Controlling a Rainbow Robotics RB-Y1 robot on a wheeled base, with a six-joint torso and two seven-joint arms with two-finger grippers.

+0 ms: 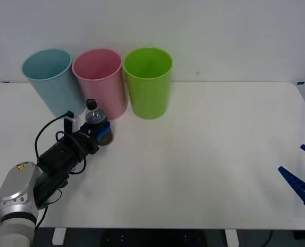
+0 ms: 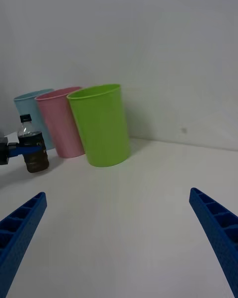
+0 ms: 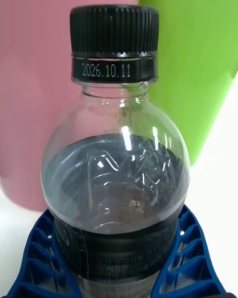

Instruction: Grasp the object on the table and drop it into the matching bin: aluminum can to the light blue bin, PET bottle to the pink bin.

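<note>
The PET bottle [image 1: 97, 125] is held upright over the white table [image 1: 193, 154], just in front of the pink bin [image 1: 101, 82]. It is small and clear, with a black cap and dark liquid. My left gripper [image 1: 102, 131] is shut on its body, blue fingers [image 3: 186, 258] hugging both sides of the bottle [image 3: 116, 179]. The right wrist view shows the bottle [image 2: 32, 149] gripped at its label. The light blue bin [image 1: 53, 80] stands left of the pink one. My right gripper [image 1: 302, 177] hangs open at the table's right edge, far from the bottle.
A green bin [image 1: 148, 81] stands right of the pink bin; all three line the table's back edge. The pink bin [image 3: 44, 79] and green bin [image 3: 198, 54] rise close behind the bottle. The table's middle and right are bare.
</note>
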